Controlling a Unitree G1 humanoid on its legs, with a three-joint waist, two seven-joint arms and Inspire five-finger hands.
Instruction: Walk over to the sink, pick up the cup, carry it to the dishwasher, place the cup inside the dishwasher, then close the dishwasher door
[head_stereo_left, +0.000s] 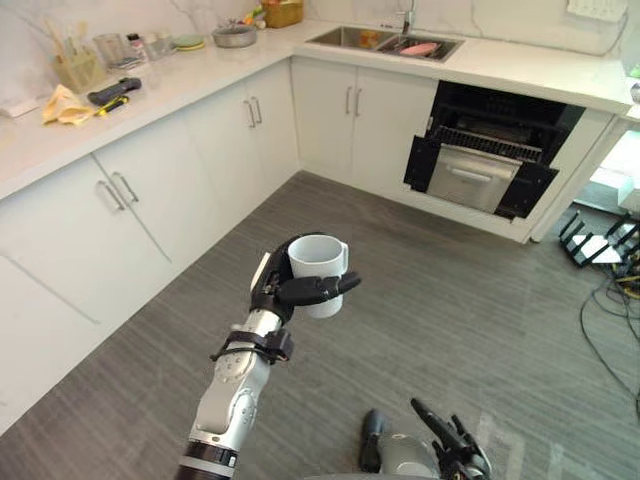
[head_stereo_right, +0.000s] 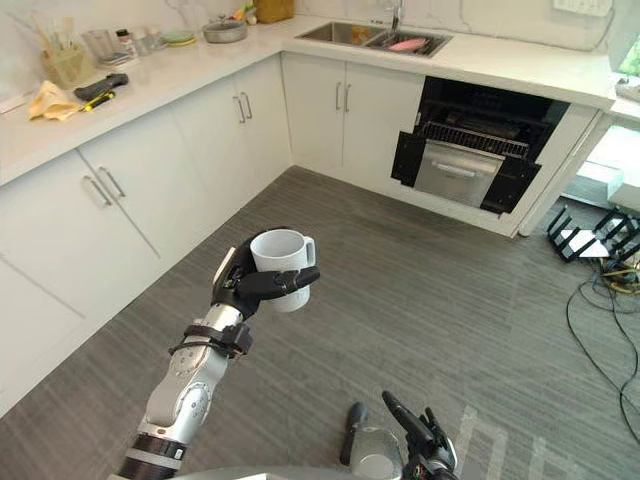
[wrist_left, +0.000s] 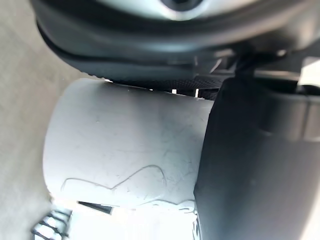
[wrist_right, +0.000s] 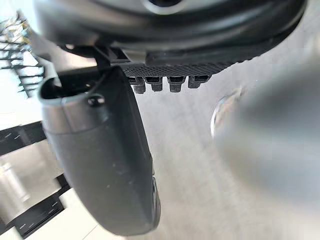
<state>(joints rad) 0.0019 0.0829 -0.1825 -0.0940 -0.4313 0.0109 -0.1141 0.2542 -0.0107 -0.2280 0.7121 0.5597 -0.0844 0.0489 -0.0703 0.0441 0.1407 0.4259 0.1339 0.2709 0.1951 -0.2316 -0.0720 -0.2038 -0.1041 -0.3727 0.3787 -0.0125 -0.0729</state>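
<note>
A white cup (head_stereo_left: 318, 262) with its handle to the right is held upright above the grey floor, my left hand (head_stereo_left: 290, 292) shut on it, thumb across its front. The left wrist view shows the cup's side (wrist_left: 125, 155) pressed beside the thumb (wrist_left: 250, 165). The dishwasher (head_stereo_left: 490, 150) stands open under the far counter, its door (head_stereo_left: 472, 177) let down and a rack showing inside. The sink (head_stereo_left: 350, 38) is set in the counter just left of it. Low near the bottom edge, my right hand (head_stereo_left: 445, 430) hangs open with nothing in it.
White cabinets (head_stereo_left: 130, 200) run along the left and far sides. The counter carries a yellow cloth (head_stereo_left: 62, 105), a utensil holder (head_stereo_left: 78, 65) and a metal bowl (head_stereo_left: 234, 36). A black stand (head_stereo_left: 600, 240) and cables (head_stereo_left: 610, 320) lie on the floor at right.
</note>
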